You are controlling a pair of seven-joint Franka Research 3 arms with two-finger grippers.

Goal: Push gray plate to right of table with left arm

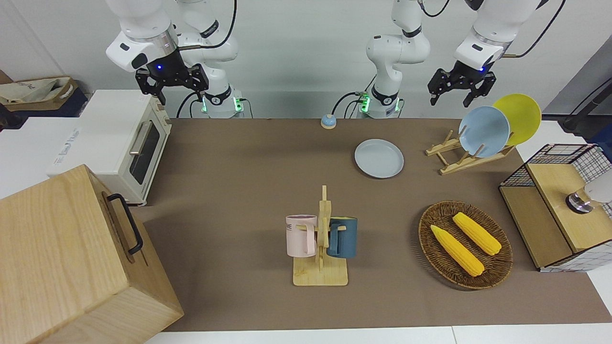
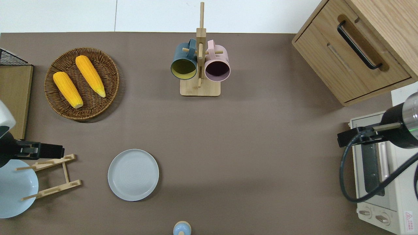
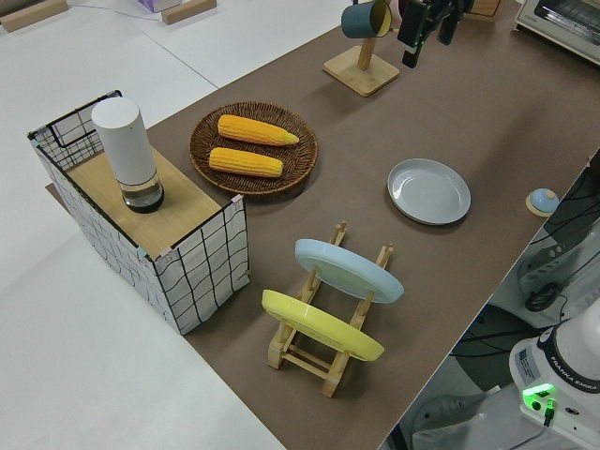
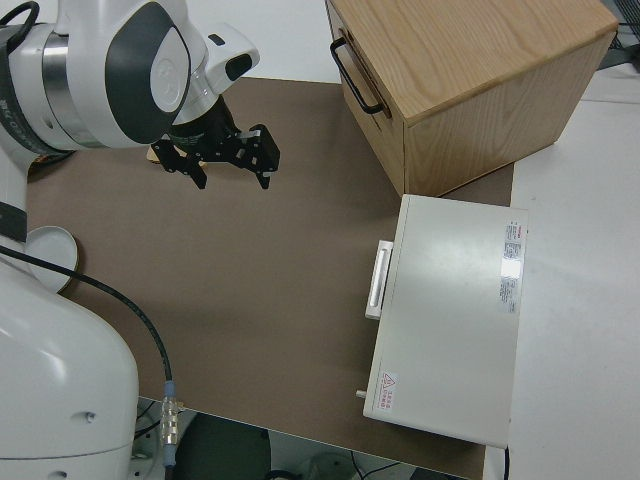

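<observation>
The gray plate lies flat on the brown table, toward the left arm's end. It also shows in the overhead view and the left side view. My left gripper is open and empty, up in the air. In the overhead view the left gripper is over the wooden plate rack, beside the gray plate and apart from it. My right gripper is open and its arm is parked.
The rack holds a sky-blue plate and a yellow plate. A wicker basket with two corn cobs, a mug tree, a wooden drawer cabinet, a toaster oven, a wire-sided shelf and a small blue bell stand around.
</observation>
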